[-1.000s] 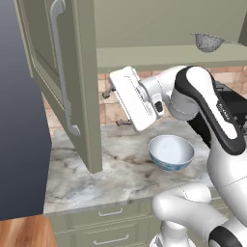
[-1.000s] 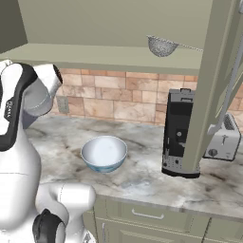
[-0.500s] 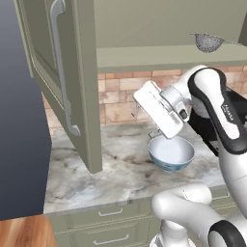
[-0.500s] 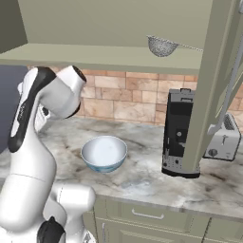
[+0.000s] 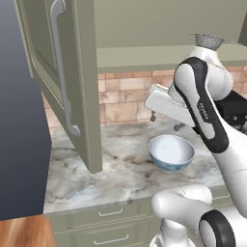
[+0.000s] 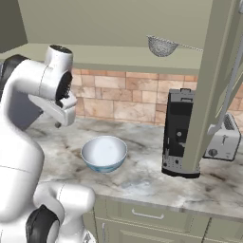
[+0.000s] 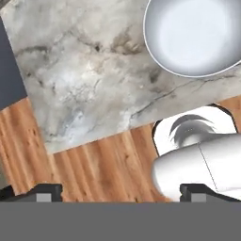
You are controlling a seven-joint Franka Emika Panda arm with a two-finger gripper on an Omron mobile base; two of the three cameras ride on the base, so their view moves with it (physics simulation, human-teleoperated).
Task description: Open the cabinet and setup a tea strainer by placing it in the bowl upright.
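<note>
The olive-green cabinet stands open, its left door [image 5: 82,82] swung out with a long silver handle [image 5: 60,72], its right door [image 6: 216,90] swung out too. The tea strainer [image 5: 208,41] [image 6: 162,46] sits on the cabinet's bottom shelf at the right. Below it on the marble counter rests the bowl [image 5: 171,152] [image 6: 104,153] [image 7: 193,35], white inside and with nothing in it. My gripper [image 5: 165,121] [image 7: 121,193] hangs open above the counter, just left of and above the bowl, pointing down, with nothing between its fingers.
A black coffee machine [image 6: 178,133] stands on the counter right of the bowl, with a silver toaster [image 6: 223,137] behind the open right door. Low drawers [image 5: 111,212] run under the counter. Wooden floor [image 7: 89,164] shows past the counter's front edge.
The hand has swung right, away from the left door and towards the bowl, and has turned to face down. The jaws stay open. The strainer and the bowl have not moved.
</note>
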